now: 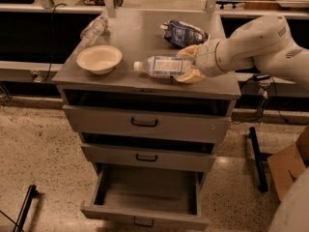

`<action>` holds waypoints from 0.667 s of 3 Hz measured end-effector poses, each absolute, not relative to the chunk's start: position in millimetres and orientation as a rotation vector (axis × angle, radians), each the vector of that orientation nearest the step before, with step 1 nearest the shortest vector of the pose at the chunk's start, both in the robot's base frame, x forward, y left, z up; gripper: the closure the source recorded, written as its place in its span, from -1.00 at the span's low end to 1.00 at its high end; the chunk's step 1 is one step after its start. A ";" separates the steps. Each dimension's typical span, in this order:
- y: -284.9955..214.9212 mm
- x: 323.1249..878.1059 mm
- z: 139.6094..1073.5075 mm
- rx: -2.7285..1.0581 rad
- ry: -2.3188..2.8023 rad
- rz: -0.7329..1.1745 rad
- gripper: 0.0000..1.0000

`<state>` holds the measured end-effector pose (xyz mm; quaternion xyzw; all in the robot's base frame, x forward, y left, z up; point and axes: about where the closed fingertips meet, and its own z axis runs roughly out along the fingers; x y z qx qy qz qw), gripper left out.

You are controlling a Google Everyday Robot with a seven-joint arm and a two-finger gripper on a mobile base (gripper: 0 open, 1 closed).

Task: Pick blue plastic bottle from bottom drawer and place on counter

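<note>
The blue plastic bottle [163, 65] lies on its side at the front middle of the counter [140, 37], white cap pointing left. My gripper [188, 64] comes in from the right, and its tan fingers [189, 76] are opening around the bottle's base end. I cannot tell whether the bottle rests on the surface or hangs just above it. The bottom drawer [145, 216] is pulled out below, and its inside shows nothing.
A cream bowl [99, 58] sits at the counter's front left. A plain clear bottle [94, 29] lies behind it, and a dark blue snack bag [183, 33] lies at the back right. The two upper drawers stand slightly ajar. A cardboard box [289, 170] sits on the floor to the right.
</note>
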<state>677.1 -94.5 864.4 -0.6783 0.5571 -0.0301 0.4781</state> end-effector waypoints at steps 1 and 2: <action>-92.3 676.7 866.0 -1.659 1.353 -0.074 -0.70; -90.2 676.3 867.3 -1.662 1.347 -0.074 -1.00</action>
